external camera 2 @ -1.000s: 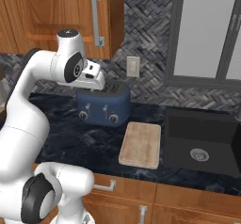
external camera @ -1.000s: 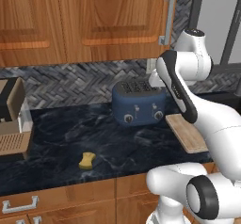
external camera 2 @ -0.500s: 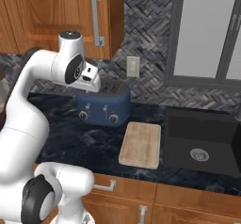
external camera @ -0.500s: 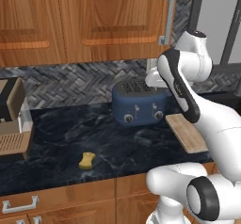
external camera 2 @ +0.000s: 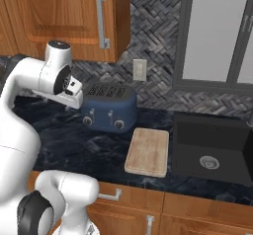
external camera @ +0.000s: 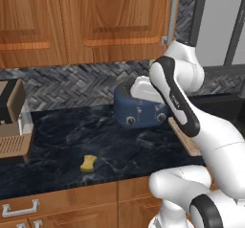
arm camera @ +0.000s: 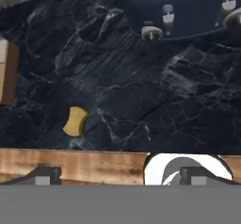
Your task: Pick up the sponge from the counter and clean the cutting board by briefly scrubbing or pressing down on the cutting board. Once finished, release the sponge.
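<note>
Yellow sponge, unlabelled, on counter

The left base view looks forward and down from behind the arm's left, with the toaster at 12 o'clock and the sponge near 7 o'clock. The right base view faces the same counter from the other side, the cutting board central. The hand view looks steeply down from closer, sharing toaster and sponge.

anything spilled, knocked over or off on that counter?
Nothing stands out. The sponge lies flat near the counter front edge, the cutting board sits flat beside the sink, and the toaster stands upright.
</note>
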{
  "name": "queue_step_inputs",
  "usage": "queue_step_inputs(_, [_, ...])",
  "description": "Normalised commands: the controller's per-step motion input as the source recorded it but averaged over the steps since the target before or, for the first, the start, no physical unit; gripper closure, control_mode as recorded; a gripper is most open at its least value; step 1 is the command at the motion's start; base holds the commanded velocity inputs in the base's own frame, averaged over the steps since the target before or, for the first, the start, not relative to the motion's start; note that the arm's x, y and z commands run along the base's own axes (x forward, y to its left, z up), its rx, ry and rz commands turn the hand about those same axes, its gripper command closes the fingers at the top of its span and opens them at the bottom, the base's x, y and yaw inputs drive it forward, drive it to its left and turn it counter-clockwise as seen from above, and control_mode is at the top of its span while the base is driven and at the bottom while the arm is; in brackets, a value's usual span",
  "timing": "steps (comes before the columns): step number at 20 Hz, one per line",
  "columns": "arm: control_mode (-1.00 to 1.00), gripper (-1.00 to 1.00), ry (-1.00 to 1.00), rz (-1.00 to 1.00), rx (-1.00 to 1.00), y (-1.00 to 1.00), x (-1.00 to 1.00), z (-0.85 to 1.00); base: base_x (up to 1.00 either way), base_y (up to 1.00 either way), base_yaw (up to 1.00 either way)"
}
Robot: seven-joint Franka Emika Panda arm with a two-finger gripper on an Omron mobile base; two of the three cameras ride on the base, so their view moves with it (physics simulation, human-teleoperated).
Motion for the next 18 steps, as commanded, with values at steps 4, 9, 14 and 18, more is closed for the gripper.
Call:
queue_step_inputs(4, [-1.0, -1.0, 0.12, 0.0, 0.26, 0.6, -0.19, -0.38, 0.0, 0.0, 0.0])
queue_step_inputs(9, [-1.0, -1.0, 0.17, 0.0, 0.04, 0.69, -0.08, -0.47, 0.0, 0.0, 0.0])
queue_step_inputs(14, [-1.0, -1.0, 0.12, 0.0, -0.02, 0.56, 0.0, -0.35, 0.0, 0.0, 0.0])
queue_step_inputs(18, [-1.0, -1.0, 0.08, 0.0, -0.2, 0.6, 0.0, -0.36, 0.0, 0.0, 0.0])
